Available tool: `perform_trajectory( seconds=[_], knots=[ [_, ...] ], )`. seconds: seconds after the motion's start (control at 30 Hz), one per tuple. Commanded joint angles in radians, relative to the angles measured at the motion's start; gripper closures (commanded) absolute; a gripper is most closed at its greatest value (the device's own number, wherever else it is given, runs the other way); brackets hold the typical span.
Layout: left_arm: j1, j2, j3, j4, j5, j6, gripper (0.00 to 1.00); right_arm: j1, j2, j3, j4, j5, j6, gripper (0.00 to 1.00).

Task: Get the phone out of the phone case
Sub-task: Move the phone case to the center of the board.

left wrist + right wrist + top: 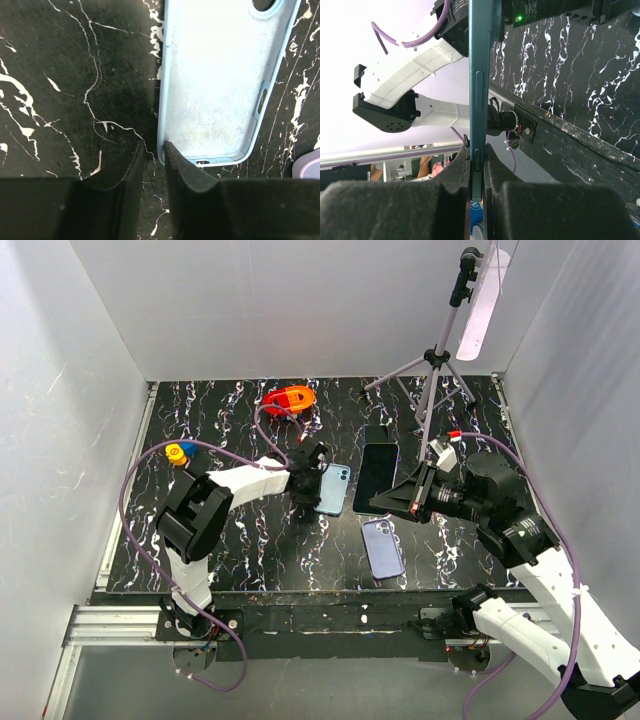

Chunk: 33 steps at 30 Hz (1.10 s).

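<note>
Right gripper [476,152] pinches phone [480,75] by faces, clear of case [215,75]. Left gripper [154,150] narrowly parted at case corner, gripping nothing. Lower phone flat beside case, release gently.

- The counter [250,550] is black marble streaked with thin white veins.
- The phone case [333,489] is pale blue, its inside a chalkier, lighter blue.
- The phone [377,475] has a black face; its edge reads teal in the right wrist view.
- A second handset [383,547] is lavender.
- The left pincer [154,147] and the right pincer [476,150] are black.
- The arms are white with black joints.
- The cables [135,490] are purple.
- The reel [290,399] at the back is orange-red.
- The tripod [435,360] is grey.
</note>
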State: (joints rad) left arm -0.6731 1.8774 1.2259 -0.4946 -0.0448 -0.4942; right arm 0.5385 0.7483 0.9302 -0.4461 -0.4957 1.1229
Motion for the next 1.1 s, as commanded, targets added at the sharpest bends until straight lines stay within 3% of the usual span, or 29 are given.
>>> perform_trajectory(
  seconds=[0.0,0.07,0.2,0.4,0.53,0.73,1.0,1.03,1.07],
  knots=[
    [-0.054,0.035,-0.022,-0.061,-0.075,-0.003,0.81,-0.003,-0.024,-0.019,0.079,0.008,0.0,0.99],
    [-0.085,0.04,-0.032,-0.085,-0.096,-0.015,0.83,-0.003,-0.023,-0.028,0.083,0.009,0.002,0.99],
    [-0.138,-0.021,-0.097,-0.13,-0.075,-0.095,0.99,-0.003,-0.02,-0.037,0.075,0.02,-0.015,0.99],
    [-0.244,-0.297,-0.331,-0.17,-0.017,-0.413,1.0,-0.014,-0.012,-0.054,0.038,0.069,-0.061,0.99],
    [-0.316,-0.441,-0.405,-0.151,0.019,-0.599,1.0,-0.031,0.019,-0.077,0.078,0.046,-0.064,0.99],
    [-0.376,-0.403,-0.39,-0.15,0.028,-0.764,1.0,-0.046,0.095,-0.097,0.138,0.014,-0.067,0.99],
    [-0.431,-0.268,-0.293,-0.168,-0.004,-0.77,1.0,-0.057,0.221,-0.076,0.219,0.011,-0.155,0.99],
    [-0.431,-0.264,-0.287,-0.167,0.002,-0.764,0.97,-0.063,0.247,-0.074,0.234,0.016,-0.169,0.99],
    [-0.431,-0.265,-0.289,-0.167,0.005,-0.762,0.85,-0.066,0.272,-0.07,0.248,0.022,-0.185,0.99]
  ],
)
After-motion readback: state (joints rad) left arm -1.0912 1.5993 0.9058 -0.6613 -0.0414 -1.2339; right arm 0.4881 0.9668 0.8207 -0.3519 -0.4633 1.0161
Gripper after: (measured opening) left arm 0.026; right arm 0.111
